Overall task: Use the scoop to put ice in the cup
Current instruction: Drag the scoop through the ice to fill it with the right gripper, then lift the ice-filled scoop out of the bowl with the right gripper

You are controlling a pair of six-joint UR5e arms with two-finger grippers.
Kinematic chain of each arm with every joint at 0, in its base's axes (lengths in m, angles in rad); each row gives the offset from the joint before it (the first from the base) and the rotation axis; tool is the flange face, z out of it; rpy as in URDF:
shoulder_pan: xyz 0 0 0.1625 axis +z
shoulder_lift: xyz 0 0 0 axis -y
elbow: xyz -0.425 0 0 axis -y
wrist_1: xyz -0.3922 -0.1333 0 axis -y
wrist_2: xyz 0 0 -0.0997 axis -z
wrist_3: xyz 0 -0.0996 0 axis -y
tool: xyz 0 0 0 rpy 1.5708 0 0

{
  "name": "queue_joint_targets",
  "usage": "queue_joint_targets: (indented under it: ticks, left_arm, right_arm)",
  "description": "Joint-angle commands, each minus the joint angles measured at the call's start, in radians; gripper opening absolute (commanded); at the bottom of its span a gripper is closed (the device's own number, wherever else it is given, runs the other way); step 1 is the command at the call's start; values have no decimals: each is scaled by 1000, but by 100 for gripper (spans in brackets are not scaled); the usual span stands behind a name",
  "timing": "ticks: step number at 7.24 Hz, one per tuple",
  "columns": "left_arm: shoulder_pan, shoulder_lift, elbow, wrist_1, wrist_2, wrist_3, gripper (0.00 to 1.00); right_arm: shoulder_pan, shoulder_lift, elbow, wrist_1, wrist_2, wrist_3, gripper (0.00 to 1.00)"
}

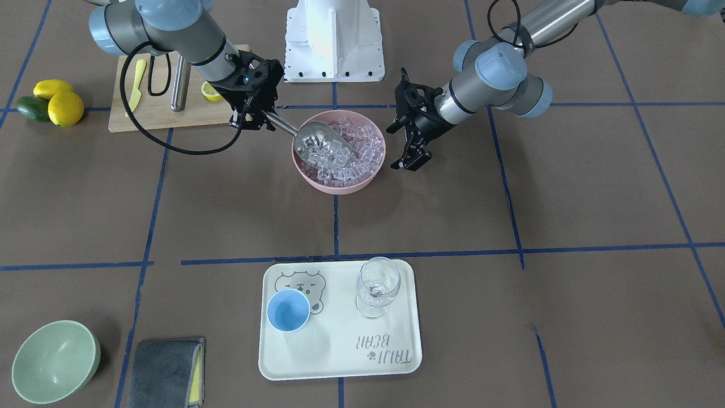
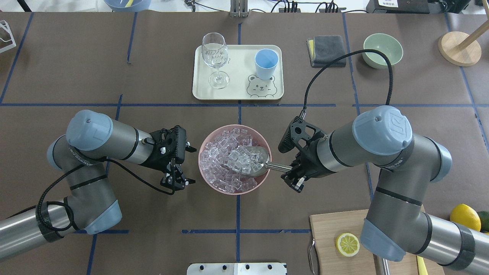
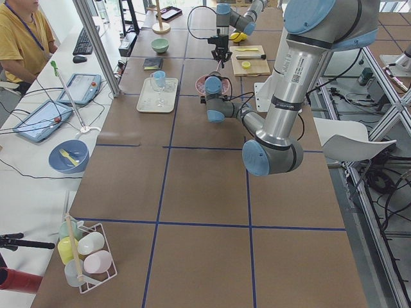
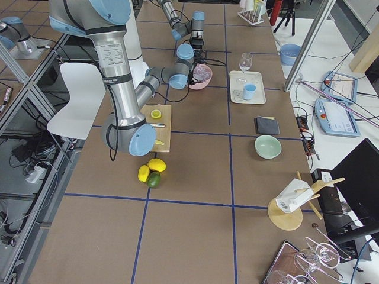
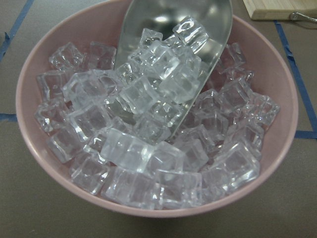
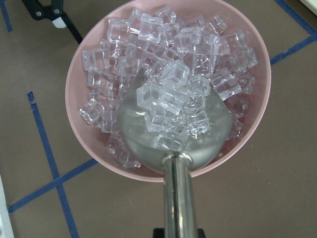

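Observation:
The scoop (image 2: 256, 160) lies tilted in a pink bowl (image 2: 237, 191) with its trough heaped with ice (image 6: 168, 106). My right gripper (image 2: 292, 169) is shut on its rod handle at the bowl's right rim, and it also shows in the front view (image 1: 256, 117). More ice (image 1: 354, 152) fills the bowl around the scoop (image 5: 171, 22). My left gripper (image 2: 187, 165) hangs open and holds nothing just left of the bowl, apart from it. The light-blue cup (image 2: 266, 63) stands upright on a cream tray (image 2: 237, 94) beyond the bowl and looks to hold nothing (image 1: 288, 310).
A clear wine glass (image 2: 216, 57) shares the tray with the cup. A grey cloth (image 2: 326, 49) and a pale-green bowl (image 2: 382, 49) sit to the tray's right. A cutting board (image 2: 332, 233) with a lemon half (image 2: 347, 244) lies under my right arm.

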Motion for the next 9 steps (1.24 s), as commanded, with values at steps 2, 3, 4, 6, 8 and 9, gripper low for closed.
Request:
queue_joint_targets:
  ticks: [2, 3, 4, 6, 8, 9]
  left_arm:
    - [0, 0, 0, 0, 0, 0, 100]
    - [-1, 2, 0, 0, 0, 0, 100]
    - [-3, 2, 0, 0, 0, 0, 100]
    - [-3, 2, 0, 0, 0, 0, 100]
    - [-6, 2, 0, 0, -2, 0, 100]
    - [-6, 2, 0, 0, -2, 2, 100]
  right_arm:
    - [0, -37, 53, 47, -53, 47, 0]
    - [0, -57, 53, 100, -61, 74, 0]
    - [-6, -83, 53, 162, -90, 99, 0]
    - [-61, -115, 47, 265, -183, 152, 0]
    - [-115, -175, -14, 456, -266, 174, 0]
    - [-115, -189, -15, 493, -268, 202, 0]
